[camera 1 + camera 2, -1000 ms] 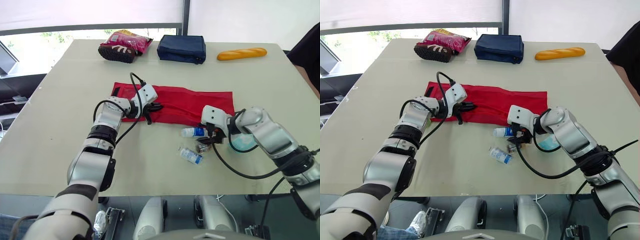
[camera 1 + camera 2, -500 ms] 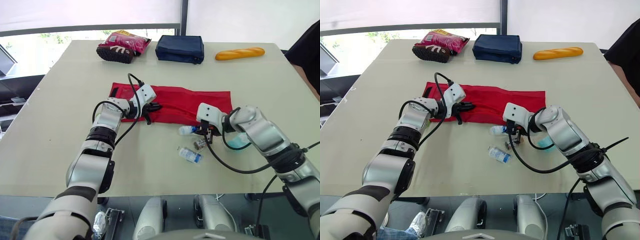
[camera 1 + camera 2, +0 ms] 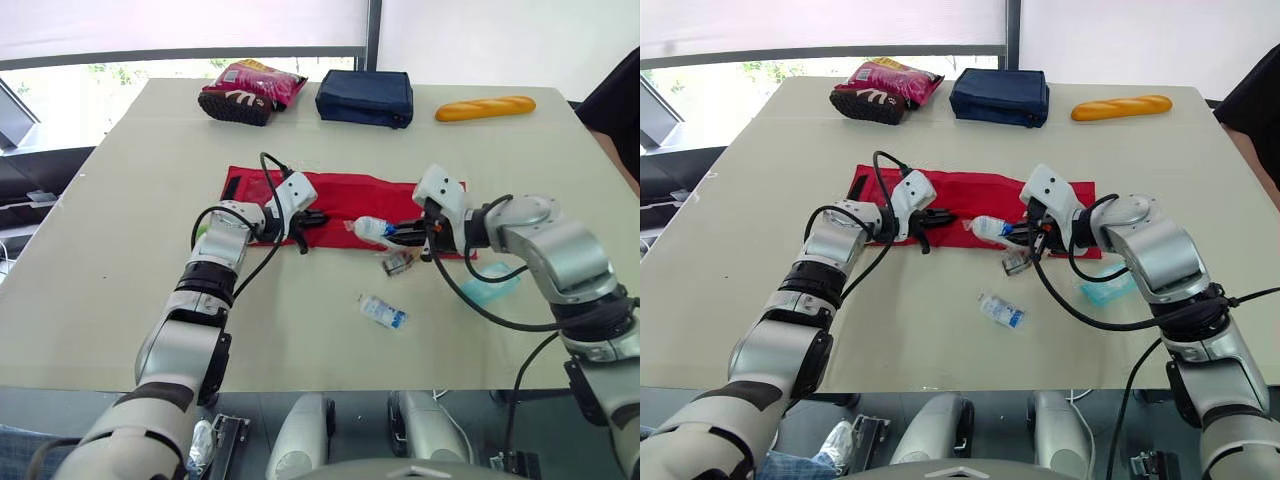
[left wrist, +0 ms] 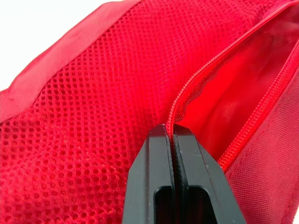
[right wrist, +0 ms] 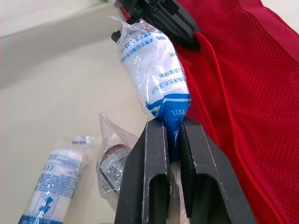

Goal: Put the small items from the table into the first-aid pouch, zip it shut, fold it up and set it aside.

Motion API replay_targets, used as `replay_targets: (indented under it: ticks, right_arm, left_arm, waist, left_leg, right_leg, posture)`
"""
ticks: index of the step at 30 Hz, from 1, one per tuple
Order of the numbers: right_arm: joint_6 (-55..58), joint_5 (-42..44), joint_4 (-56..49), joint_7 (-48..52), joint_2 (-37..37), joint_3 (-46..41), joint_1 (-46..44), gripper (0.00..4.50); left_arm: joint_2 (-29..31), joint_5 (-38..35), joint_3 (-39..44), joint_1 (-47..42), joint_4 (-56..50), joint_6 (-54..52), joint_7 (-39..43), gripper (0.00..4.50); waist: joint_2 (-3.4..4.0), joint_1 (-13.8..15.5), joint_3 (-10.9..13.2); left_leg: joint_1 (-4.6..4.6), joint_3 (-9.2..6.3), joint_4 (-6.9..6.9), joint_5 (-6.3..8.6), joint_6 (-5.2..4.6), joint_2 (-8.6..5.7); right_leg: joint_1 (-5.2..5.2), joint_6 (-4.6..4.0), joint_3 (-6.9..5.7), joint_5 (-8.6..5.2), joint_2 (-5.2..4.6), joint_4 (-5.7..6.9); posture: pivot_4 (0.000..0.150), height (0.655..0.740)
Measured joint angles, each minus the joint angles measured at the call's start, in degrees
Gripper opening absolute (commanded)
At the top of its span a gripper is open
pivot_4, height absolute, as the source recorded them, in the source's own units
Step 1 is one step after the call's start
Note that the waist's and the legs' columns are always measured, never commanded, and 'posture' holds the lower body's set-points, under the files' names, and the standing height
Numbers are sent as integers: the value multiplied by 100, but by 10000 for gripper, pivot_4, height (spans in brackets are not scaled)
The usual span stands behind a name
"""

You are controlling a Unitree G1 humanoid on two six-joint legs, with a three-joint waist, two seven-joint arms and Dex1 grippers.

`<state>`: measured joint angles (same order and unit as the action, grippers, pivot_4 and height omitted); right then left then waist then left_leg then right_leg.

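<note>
Packing looks barely started, we judge. Our left hand [image 3: 312,217] is pressed together on the zipper edge of the red pouch [image 3: 345,195], lifting the mouth open; the pouch lies flat mid-desk [image 3: 120,200]. Our right hand [image 3: 402,232] pinches a bandage roll [image 3: 368,228] by one end, held at the pouch's near edge and not inside yet. Loose on the desk we see a small clear packet [image 3: 398,263], a second bandage roll [image 3: 383,311] and a teal packet [image 3: 487,290]. We cannot tell if anything is already inside. Zipping, folding and setting aside are all left.
</note>
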<state>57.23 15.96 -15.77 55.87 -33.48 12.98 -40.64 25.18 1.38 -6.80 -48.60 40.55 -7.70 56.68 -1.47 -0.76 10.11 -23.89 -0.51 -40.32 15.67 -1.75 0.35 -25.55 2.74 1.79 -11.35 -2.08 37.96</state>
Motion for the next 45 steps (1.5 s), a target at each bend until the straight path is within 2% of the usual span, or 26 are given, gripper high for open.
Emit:
replay_targets:
  ticks: [5, 13, 15, 16, 17, 18, 20, 23, 28, 37, 45]
  right_arm:
    - [78, 222, -373, -74, -176, 63, 396, 806]
    - [-779, -444, -131, -470, -472, 716, 820, 806]
    - [-925, -542, -130, -388, -677, 754, 840, 8345]
    - [-930, -543, -130, -375, -687, 754, 843, 9146]
    - [-945, -540, -150, -348, -714, 754, 858, 14504]
    - [-942, -532, -179, -334, -723, 753, 862, 15929]
    - [-890, -471, -259, -230, -805, 752, 814, 26333]
    - [-862, -383, -355, -42, -941, 732, 529, 39505]
    - [-941, -373, -180, 136, -969, 693, 178, 39505]
    - [-1848, -896, 1128, 609, -1121, 929, -146, 39505]
    - [-1868, -1029, 1239, 1101, -1114, 1134, -229, 39505]
  left_arm:
    - [-57, -161, 16, 385, -865, -668, -177, 0]
    - [-227, -367, 194, 625, -1866, -1719, -904, 0]
    - [-233, -392, 198, 752, -2115, -1914, -1039, 0]
    - [-234, -393, 200, 767, -2143, -1934, -1055, 0]
    - [-249, -422, 224, 814, -2231, -1999, -1124, 0]
    - [-268, -474, 253, 851, -2305, -2072, -1209, 0]
    - [-286, -523, 276, 892, -2421, -2168, -1304, 0]
    - [-271, -582, 283, 996, -2560, -2219, -1347, 0]
    - [-252, -614, 278, 1058, -2603, -2257, -1390, 0]
    - [-193, -615, 275, 1047, -2585, -2245, -1424, 0]
    - [-189, -616, 275, 1046, -2581, -2225, -1437, 0]
  waist:
    - [0, -10, 0]
    - [0, -9, 0]
    - [0, -9, 0]
    - [0, -10, 0]
    - [0, -10, 0]
    - [0, -10, 0]
    - [0, -7, 0]
    - [0, -21, 0]
    - [0, -4, 0]
    - [0, -6, 0]
    - [0, -3, 0]
  left_leg:
    - [1, -8, 0, 0, 0, 1]
    - [3, -6, -1, -1, 1, 0]
    - [3, -7, -1, -1, 1, 1]
    - [3, -6, 0, -1, 1, 1]
    - [3, -8, 0, -1, 1, 1]
    - [4, -8, 0, -1, 1, 3]
    - [4, -8, -1, -1, 1, 3]
    - [8, -6, -1, -1, 1, 3]
    - [7, -6, 0, -1, 1, 3]
    - [7, 7, 0, -1, 1, 1]
    - [7, 0, 0, -1, 1, 2]
  right_leg:
    - [0, 0, 2, 0, -1, 0]
    - [0, 1, 3, 0, 0, -1]
    - [0, 1, 4, 0, 0, -3]
    - [0, 1, 4, 0, 0, -3]
    - [0, 1, 3, 0, 0, -3]
    - [0, 1, 4, 0, 1, -2]
    - [0, 1, 4, 0, 1, -2]
    - [0, 1, 6, 0, 2, -2]
    - [1, 1, 5, 0, 2, -4]
    - [0, 1, 7, 0, 1, -5]
    - [1, 1, 7, 0, 0, -5]
  posture:
    - [1500, 7105]
    - [1500, 7105]
    - [1500, 7105]
    - [1500, 7105]
    - [1500, 7105]
    - [1500, 7105]
    - [1500, 7105]
    - [1500, 7105]
    - [1500, 7105]
    - [1500, 7105]
    - [1500, 7105]
